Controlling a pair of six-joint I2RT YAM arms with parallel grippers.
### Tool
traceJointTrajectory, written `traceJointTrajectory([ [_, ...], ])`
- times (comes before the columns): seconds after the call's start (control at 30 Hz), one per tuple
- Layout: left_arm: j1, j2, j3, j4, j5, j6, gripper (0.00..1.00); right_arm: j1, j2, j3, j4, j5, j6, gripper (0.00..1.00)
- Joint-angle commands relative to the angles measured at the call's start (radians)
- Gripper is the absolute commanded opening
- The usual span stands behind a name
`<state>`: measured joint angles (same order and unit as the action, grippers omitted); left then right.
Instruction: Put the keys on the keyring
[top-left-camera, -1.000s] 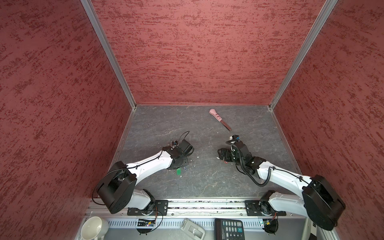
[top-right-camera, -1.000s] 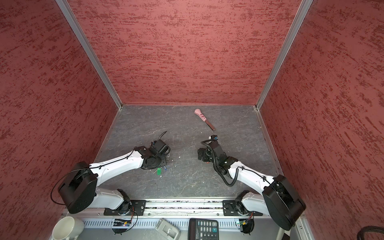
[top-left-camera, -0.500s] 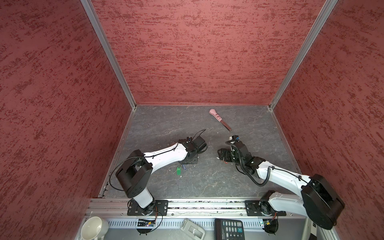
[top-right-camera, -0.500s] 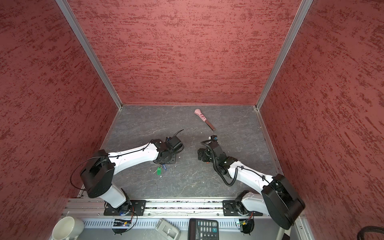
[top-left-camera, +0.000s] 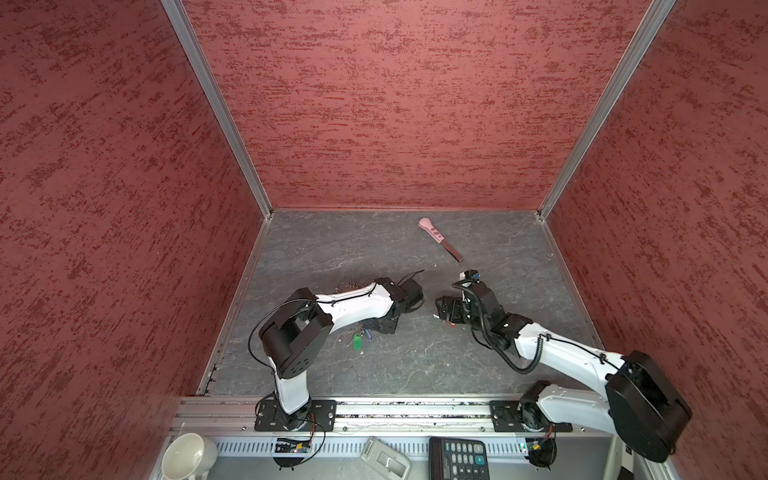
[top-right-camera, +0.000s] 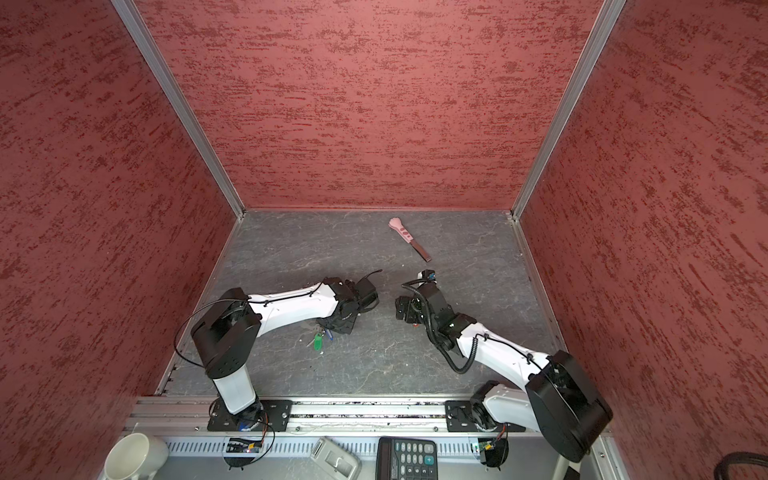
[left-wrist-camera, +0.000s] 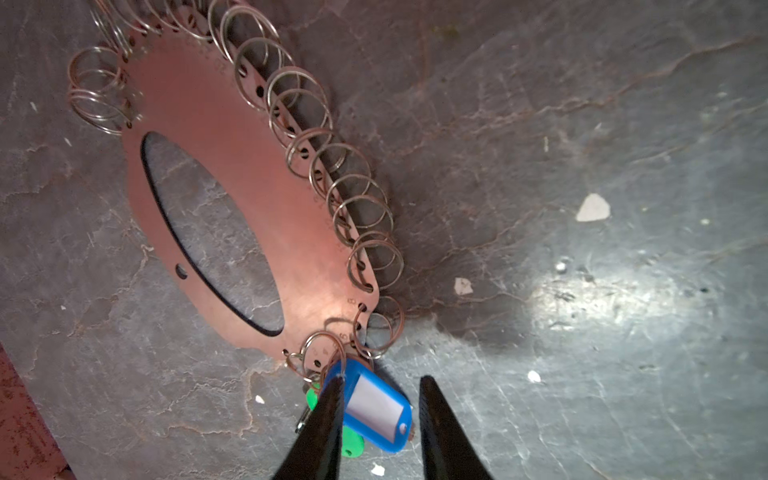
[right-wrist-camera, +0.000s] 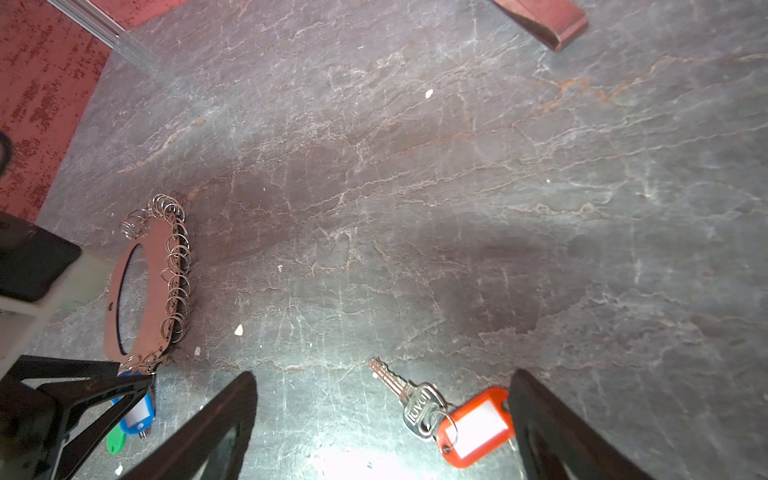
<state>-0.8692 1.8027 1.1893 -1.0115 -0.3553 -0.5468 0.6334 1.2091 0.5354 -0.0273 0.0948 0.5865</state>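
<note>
The keyring (left-wrist-camera: 232, 166) is a flat brown plate with an oval hole and several silver rings along its edge; it also shows as the keyring (right-wrist-camera: 141, 291) and, past my left arm, as the keyring (top-left-camera: 349, 286). A blue-tagged key (left-wrist-camera: 374, 403) and a green-tagged key (left-wrist-camera: 353, 444) hang from rings at its near end. My left gripper (left-wrist-camera: 382, 379) stands narrowly open around the blue tag, one finger touching its edge, the other apart. A silver key with a red tag (right-wrist-camera: 473, 428) lies loose on the floor between the wide-open fingers of my right gripper (right-wrist-camera: 384, 374), close to one finger.
A pink-handled tool (top-left-camera: 440, 239) lies near the back wall. Red walls enclose the grey stone floor (top-left-camera: 415, 365) on three sides. Beyond the front rail sit a white mug (top-left-camera: 187, 457) and a calculator (top-left-camera: 457, 459). The green tag (top-left-camera: 356, 341) shows beside my left gripper (top-left-camera: 386, 326).
My left arm has swung toward the middle, its elbow moving right, and its jaws have narrowed a little around the blue tag. The right arm has not moved.
</note>
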Motion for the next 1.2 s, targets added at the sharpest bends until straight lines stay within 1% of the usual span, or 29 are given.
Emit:
traceJointTrajectory([
  [0.0,0.005,0.024,-0.014,0.018,-0.022,0.025,0.31,0.005,-0.014,-0.011,0.004,0.024,0.0,0.96],
  [0.13,0.011,0.038,-0.023,0.038,-0.022,0.037,0.28,0.005,-0.015,-0.009,0.008,0.019,0.007,0.96],
  [0.43,0.031,0.051,-0.039,0.062,-0.027,0.045,0.28,0.005,-0.017,-0.012,0.004,0.022,0.008,0.96],
  [0.53,0.038,0.062,-0.037,0.072,-0.024,0.048,0.24,0.005,-0.014,-0.01,0.004,0.021,0.007,0.96],
  [0.67,0.04,0.069,-0.034,0.077,-0.034,0.05,0.23,0.005,-0.013,-0.008,0.004,0.022,0.007,0.96],
  [1.17,0.046,0.071,-0.044,0.091,-0.039,0.039,0.12,0.005,-0.014,-0.01,0.001,0.023,0.006,0.96],
])
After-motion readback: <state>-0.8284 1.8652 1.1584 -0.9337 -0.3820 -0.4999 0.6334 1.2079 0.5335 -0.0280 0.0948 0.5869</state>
